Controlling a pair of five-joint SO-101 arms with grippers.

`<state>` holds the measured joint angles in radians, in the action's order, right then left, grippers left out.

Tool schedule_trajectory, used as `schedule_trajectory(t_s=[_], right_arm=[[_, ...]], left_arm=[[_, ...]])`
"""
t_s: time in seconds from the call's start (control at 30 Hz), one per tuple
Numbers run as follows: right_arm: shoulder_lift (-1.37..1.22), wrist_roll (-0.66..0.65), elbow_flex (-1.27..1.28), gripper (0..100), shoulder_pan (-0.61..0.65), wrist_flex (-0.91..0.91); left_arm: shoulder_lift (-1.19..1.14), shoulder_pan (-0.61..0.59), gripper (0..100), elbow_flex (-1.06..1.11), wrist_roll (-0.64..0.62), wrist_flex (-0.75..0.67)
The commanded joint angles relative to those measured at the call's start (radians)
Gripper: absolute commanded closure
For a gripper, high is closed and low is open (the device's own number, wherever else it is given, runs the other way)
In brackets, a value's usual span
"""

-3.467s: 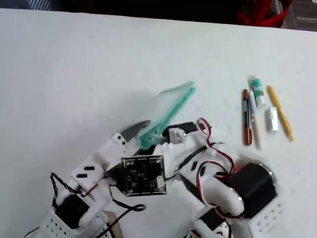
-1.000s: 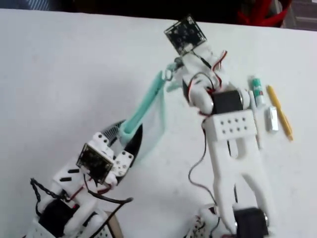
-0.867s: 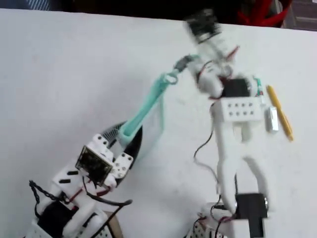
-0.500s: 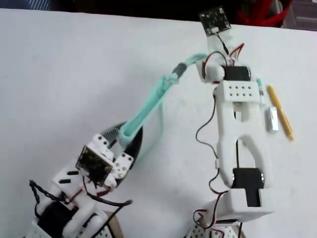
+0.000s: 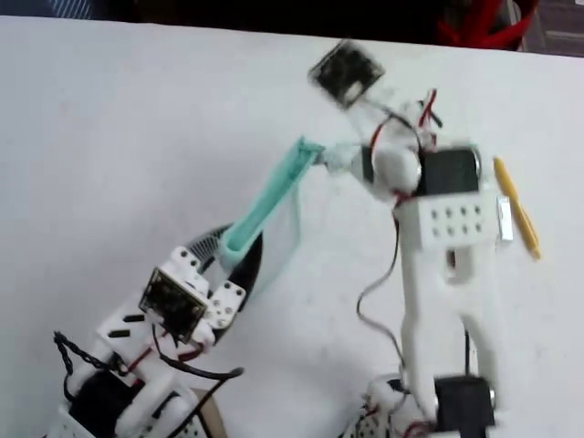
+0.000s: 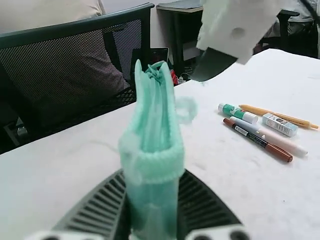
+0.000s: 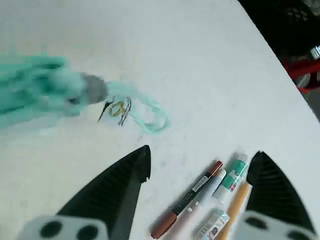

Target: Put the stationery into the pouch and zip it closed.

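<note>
The teal mesh pouch (image 5: pixel 269 201) stands on edge, slanting across the table's middle. My left gripper (image 5: pixel 239 248) is shut on its near end, and the left wrist view has the pouch (image 6: pixel 152 145) pinched between the jaws. My right gripper (image 7: pixel 202 152) is open just past the far end of the pouch (image 7: pixel 30 90), where the zipper pull (image 7: pixel 92 89) and a loose teal loop (image 7: pixel 147 115) lie on the table. Under it lie a brown marker (image 7: pixel 192 197), a glue stick (image 7: pixel 234 177) and a white pen (image 7: pixel 212 192). The right gripper (image 5: pixel 351 153) hovers by the pouch's tip.
A yellow pen (image 5: pixel 516 205) and a small white eraser (image 5: pixel 502 219) lie at the right, partly under the right arm (image 5: pixel 447 265). In the left wrist view the stationery row (image 6: pixel 260 132) sits right of the pouch. A black mesh chair (image 6: pixel 65 75) stands beyond the table edge.
The right arm stretched out to the pouch's far end, tugged the teal loop away, then let it go. The pouch tip sprang back. The left gripper held still.
</note>
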<state>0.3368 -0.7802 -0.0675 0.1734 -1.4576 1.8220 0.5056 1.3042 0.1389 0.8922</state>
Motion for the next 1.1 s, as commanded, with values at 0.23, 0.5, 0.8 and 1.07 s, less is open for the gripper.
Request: schedule_trajectory(t_s=[0.23,0.5,0.8,1.07], right_arm=[[0.188,-0.066,0.103,69.0,0.113,0.036],[0.183,-0.075,0.255,71.0,0.156,0.283],[0.194,-0.123,0.272,72.2,0.165,0.367],[0.278,-0.239,0.265,72.0,0.237,0.214]], left_arm=[[0.001,-0.005,98,-0.005,-0.009,0.000],[0.001,-0.005,98,-0.005,-0.009,0.000],[0.001,-0.001,98,-0.005,-0.009,0.000],[0.001,0.001,98,-0.005,-0.008,0.000]])
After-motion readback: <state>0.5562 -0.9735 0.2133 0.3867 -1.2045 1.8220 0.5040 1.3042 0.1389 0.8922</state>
